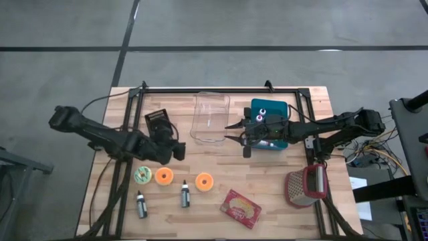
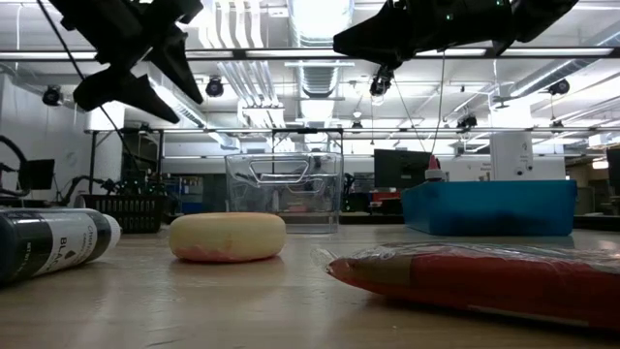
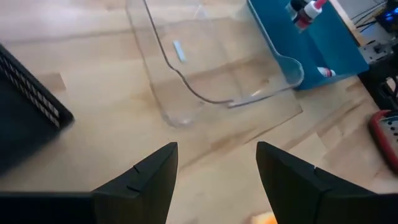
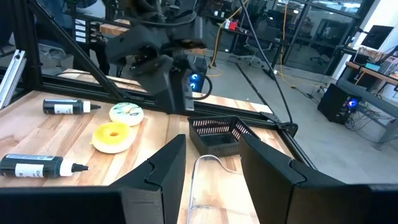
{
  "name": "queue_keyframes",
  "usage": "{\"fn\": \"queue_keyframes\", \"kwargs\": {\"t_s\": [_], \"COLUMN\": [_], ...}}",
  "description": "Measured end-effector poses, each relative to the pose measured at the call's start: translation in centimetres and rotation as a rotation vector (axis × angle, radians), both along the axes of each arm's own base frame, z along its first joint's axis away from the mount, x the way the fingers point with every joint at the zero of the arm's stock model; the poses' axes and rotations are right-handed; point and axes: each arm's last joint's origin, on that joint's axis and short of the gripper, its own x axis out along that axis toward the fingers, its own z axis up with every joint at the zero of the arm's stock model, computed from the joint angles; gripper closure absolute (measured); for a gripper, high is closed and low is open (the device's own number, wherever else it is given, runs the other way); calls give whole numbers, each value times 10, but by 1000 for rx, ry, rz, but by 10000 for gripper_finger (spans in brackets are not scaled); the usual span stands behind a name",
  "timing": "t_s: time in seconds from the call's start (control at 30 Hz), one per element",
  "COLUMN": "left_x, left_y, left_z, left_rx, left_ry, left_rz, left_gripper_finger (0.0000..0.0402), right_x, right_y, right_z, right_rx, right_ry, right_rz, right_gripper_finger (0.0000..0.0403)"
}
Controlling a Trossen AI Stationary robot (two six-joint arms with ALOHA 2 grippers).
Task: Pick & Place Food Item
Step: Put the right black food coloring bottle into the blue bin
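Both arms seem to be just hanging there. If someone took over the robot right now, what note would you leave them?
Left gripper: open, empty, raised above the table's left half.
Right gripper: open, empty, raised beside the clear container.
Food: two orange donuts, green-frosted donut and red snack packet lie along the front of the table.
Done: nothing placed; the clear container looks empty.
Left: pick a food item and place it.

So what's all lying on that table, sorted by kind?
Donuts: 3
Bottles on the wood: 2
Bins: 3, clear, blue, black
Grater: 1
Red packet: 1
Total: 10
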Motion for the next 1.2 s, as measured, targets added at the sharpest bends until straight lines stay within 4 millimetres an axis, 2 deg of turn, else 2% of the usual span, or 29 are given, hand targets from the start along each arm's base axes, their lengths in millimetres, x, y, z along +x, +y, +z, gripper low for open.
{"fn": "queue_keyframes", "kwargs": {"t_s": [0.13, 0.27, 0.43, 0.73, 1.2], "left_x": [9, 17, 33, 45, 58], "left_y": [-10, -20, -40, -72, -84], "left_z": [-1, -2, -5, -35, -69], "left_rx": [-131, -309, -309, -416, -487], "left_ry": [20, 130, 159, 266, 360], "left_rz": [104, 150, 69, 96, 94], "left_gripper_finger": [179, 179, 179, 179, 181], "right_x": [0, 0, 0, 0, 0], "right_y": [0, 0, 0, 0, 0], "right_z": [0, 0, 0, 0, 0], "right_rx": [0, 0, 0, 0, 0], "right_ry": [0, 0, 0, 0, 0], "right_rz": [0, 0, 0, 0, 0], "right_gripper_finger": [259, 259, 259, 259, 259]}}
